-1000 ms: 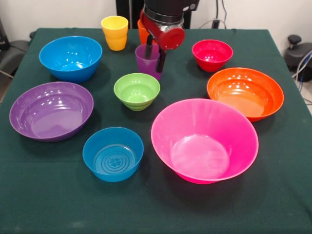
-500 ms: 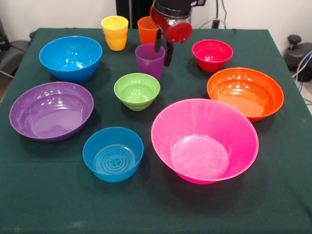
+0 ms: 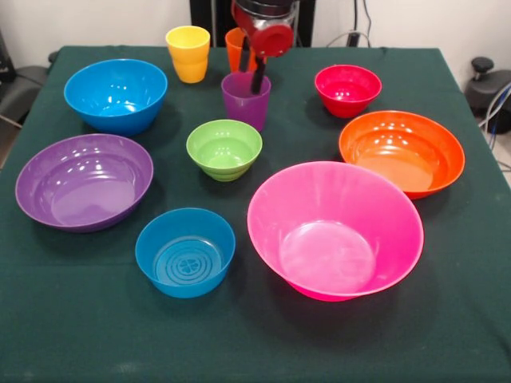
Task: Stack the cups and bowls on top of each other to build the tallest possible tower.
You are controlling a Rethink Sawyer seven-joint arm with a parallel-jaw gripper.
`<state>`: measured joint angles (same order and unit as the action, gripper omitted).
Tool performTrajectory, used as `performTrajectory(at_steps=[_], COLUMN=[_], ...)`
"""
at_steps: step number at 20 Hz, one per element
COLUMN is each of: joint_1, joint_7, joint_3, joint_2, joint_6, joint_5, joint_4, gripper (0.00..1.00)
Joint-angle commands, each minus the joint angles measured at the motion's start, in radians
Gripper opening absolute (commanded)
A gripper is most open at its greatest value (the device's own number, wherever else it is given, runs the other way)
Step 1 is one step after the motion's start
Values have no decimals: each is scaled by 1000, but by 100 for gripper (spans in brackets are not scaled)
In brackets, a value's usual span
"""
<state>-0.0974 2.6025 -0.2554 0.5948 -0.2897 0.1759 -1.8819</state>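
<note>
Front view of the counter (image 3: 471, 319), clock directions read on the picture with 12 at the top edge. The gripper (image 3: 251, 73) hangs at about 12 o'clock over the purple cup (image 3: 245, 99). Its jaws stand narrowly apart; one dark finger seems to dip inside the cup's rim, the other lies near the rim at 12 o'clock, and whether the wall is actually pinched cannot be told.

No tower exists yet; every cup and bowl stands alone. The purple cup sits upright just at 1 o'clock of the green bowl (image 3: 224, 148), apart from it.

Step in hand, as judged: taking the purple cup by its rim to seat it in the green bowl. A sound grasp would put one finger inside and one outside the wall, pinch low enough that the glossy plastic cannot slip, lift straight up, then lower the cup centred and upright into the bowl.

Room: the orange cup (image 3: 235, 48) stands close at 12 o'clock of the purple cup, partly hidden by the gripper, and the yellow cup (image 3: 188, 53) near at 10 o'clock; both could be knocked. The red bowl (image 3: 347, 89) lies at 3 o'clock, well apart. The path toward 7 o'clock to the green bowl is open.
</note>
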Motion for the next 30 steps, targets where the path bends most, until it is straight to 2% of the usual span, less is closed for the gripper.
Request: performTrajectory(at_steps=[1,5,10,21,30], joint_1=[-42,-42,-11,47,77], joint_7=[108,121,147,168,129], joint_3=[115,120,108,95,68], joint_2=[-58,-109,-156,-157,-129], joint_6=[105,165,198,160,126], joint_5=[1,3,33,104,104], joint_4=[-86,-73,-35,-5,-14], gripper=[100,100,100,100,100])
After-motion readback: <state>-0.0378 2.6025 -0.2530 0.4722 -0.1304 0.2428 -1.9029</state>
